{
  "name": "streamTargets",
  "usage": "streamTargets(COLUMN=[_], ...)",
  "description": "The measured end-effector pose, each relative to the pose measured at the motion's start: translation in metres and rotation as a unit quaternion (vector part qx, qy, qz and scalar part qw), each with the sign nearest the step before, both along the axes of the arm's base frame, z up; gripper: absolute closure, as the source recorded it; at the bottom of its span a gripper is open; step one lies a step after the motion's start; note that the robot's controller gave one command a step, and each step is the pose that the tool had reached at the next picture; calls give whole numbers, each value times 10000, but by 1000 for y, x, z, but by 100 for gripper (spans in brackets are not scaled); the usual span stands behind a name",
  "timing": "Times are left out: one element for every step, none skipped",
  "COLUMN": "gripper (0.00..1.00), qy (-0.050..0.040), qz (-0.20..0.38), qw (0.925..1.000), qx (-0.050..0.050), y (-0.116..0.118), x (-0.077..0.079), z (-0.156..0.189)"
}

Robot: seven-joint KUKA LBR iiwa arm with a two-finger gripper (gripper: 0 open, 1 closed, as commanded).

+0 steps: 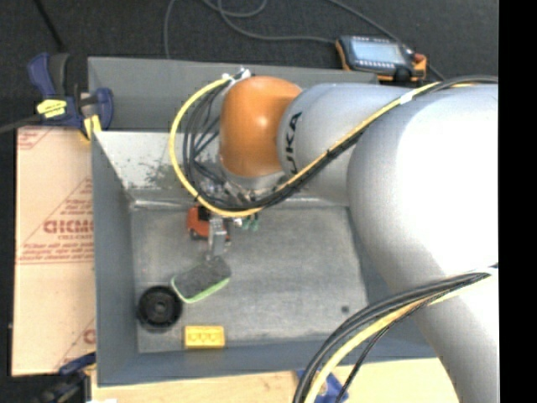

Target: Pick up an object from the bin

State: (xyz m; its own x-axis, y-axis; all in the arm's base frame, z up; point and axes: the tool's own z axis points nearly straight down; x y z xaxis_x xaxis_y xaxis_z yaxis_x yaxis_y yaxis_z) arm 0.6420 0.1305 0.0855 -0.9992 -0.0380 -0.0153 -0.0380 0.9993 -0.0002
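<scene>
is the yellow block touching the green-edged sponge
Apart. The camera view shows a plain strip of bare grey bin floor between the yellow block and the green-edged sponge.

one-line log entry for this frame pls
gripper: over grey-green sponge, left part of bin floor | contact: unclear | nearby: black round disc, yellow block, both beside sponge

**Dull metal, glossy shell**

The bin (pixel 285 284) is matt grey sheet metal, its back wall scuffed and speckled. The sponge (pixel 201 282) has a rough dark scouring face with a green foam edge. The disc (pixel 159 306) is matt black. The brick (pixel 204 336) is smooth yellow plastic. The arm (pixel 419 191) has a smooth silvery shell, and its cover (pixel 252 124) is glossy orange.
</scene>
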Motion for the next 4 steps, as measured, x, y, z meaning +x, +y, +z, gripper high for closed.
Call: streamTargets(gripper=[0, 100, 100, 100], qy=[28, -116, -116, 79], qz=[746, 587, 588, 601], qw=[9972, 9982, 9982, 9982], qx=[17, -20, -20, -15], y=[-28, -33, -33, -17], x=[-34, -51, -51, -52], z=[1, -4, -4, 34])
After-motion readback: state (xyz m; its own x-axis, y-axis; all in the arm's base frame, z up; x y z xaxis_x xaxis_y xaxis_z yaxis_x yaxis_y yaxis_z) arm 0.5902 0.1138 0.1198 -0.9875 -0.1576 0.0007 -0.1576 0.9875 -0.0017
